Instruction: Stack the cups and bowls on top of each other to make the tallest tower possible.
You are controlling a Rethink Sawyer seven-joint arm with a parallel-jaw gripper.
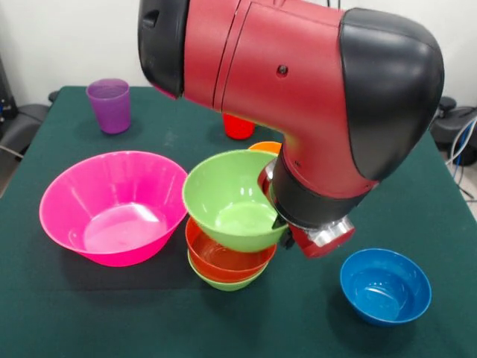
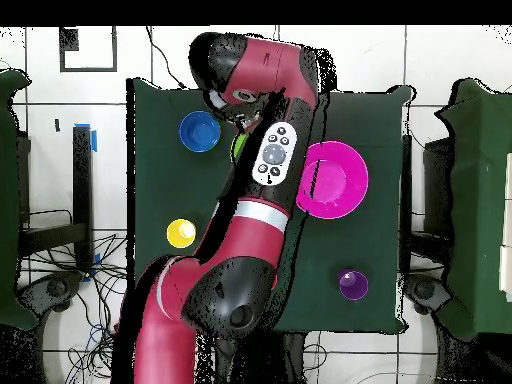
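The large lime green bowl point(image 1: 227, 198) is held above a red-orange bowl point(image 1: 223, 257), which sits in a small green bowl point(image 1: 223, 283); this is the tower. My gripper point(image 1: 270, 185) is at the large green bowl's right rim, mostly hidden by the arm's wrist, and looks shut on that rim. The huge pink bowl point(image 1: 112, 209) point(image 2: 335, 180) stands beside the tower. The blue bowl point(image 1: 385, 286) point(image 2: 200, 131) stands apart. The purple cup point(image 1: 109, 104) point(image 2: 352, 284), red cup point(image 1: 238, 127) and orange cup point(image 1: 266, 147) stand behind. The yellow cup point(image 2: 181, 233) shows only overhead. The light green cup is hidden.
The dark green table point(image 1: 67, 298) carries everything. The bulky red and black arm point(image 1: 298, 97) hangs over the middle and covers the tower in the overhead view, where only a green sliver point(image 2: 238, 148) shows. Cables and chairs lie around the table.
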